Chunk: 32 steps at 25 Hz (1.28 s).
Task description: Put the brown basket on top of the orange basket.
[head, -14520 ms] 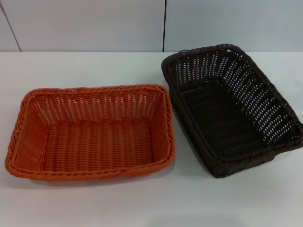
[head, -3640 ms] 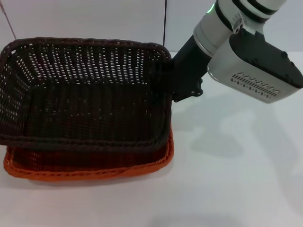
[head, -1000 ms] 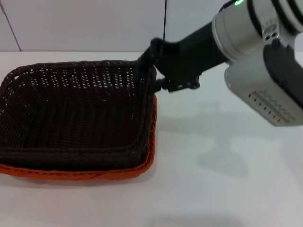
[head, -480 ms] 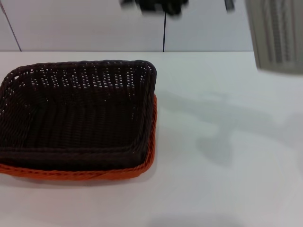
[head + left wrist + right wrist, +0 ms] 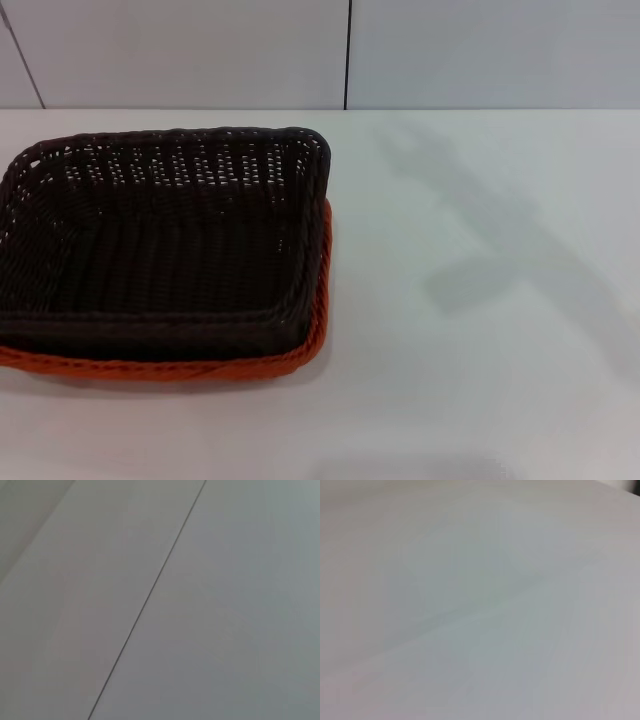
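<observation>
The dark brown basket (image 5: 160, 240) sits nested inside the orange basket (image 5: 300, 350) at the left of the white table in the head view. Only the orange rim shows, along the near side and the right side under the brown one. Neither gripper appears in any view. An arm's shadow falls across the table to the right of the baskets. Both wrist views show only plain pale surface.
The white table (image 5: 480, 350) stretches to the right of and in front of the baskets. A pale wall with a dark vertical seam (image 5: 347, 55) stands behind the table. The left wrist view shows a thin dark seam line (image 5: 150, 590) across a pale surface.
The right arm, at the top edge of the head view a second ago, has risen out of view. The brown basket stays nested in the orange one.
</observation>
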Available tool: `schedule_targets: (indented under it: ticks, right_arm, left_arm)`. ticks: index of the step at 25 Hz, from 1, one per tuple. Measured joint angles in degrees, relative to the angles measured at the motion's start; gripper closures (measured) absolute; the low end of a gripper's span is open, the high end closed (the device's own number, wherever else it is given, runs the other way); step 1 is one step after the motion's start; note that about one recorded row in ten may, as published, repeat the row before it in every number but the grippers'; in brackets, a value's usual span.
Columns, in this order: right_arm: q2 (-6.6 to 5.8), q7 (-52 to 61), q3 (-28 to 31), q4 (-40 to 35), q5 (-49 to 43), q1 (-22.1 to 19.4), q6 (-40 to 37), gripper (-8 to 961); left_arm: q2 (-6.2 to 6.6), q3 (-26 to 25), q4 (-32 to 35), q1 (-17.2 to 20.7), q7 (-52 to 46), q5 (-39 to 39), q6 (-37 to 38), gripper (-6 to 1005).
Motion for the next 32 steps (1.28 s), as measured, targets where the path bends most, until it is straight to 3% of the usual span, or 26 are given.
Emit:
schedule_targets:
  ticks: [3,7,14,17,19,23,26,32]
  right_arm:
    - [-0.01,-0.8,-8.4,0.9,-0.9,-3.3,-20.4,559]
    - [-0.12,-0.6,-10.3,5.4,1.7,-3.8,-35.8,559]
    - [-1.45,4.6,-2.2,20.6,10.7,0.5,-40.6,559]
    - [-1.89,7.0,-1.6,26.1,10.7,1.7,-41.2,559]
    - [-1.55,7.4,-2.1,27.3,10.5,1.3,-42.3,559]
    - [-0.69,8.0,-5.4,28.9,9.7,-0.1,-47.2,559]
    - [-0.61,13.4,-10.9,34.5,5.8,0.7,-56.4,559]
    - [-0.63,43.4,-22.7,56.5,-12.6,4.7,-80.4,559]
  left_arm:
    - [-0.03,0.4,-1.4,-0.4,0.4,0.0,0.2,545]
    - [-0.18,0.5,-1.9,-1.6,0.8,0.0,0.8,545]
    - [-0.38,-0.1,-1.9,-3.6,2.1,-0.1,1.3,545]
    - [-0.45,-0.1,-1.9,-4.5,3.5,0.0,1.4,545]
    - [-0.38,-0.1,-1.8,-4.9,4.2,0.0,1.5,545]
    - [-0.09,0.3,-1.9,-5.0,5.3,0.0,1.6,545]
    - [0.21,0.5,-2.0,-4.5,5.3,0.1,1.2,545]
    - [0.81,2.7,-1.4,-3.3,5.9,0.3,1.2,545]
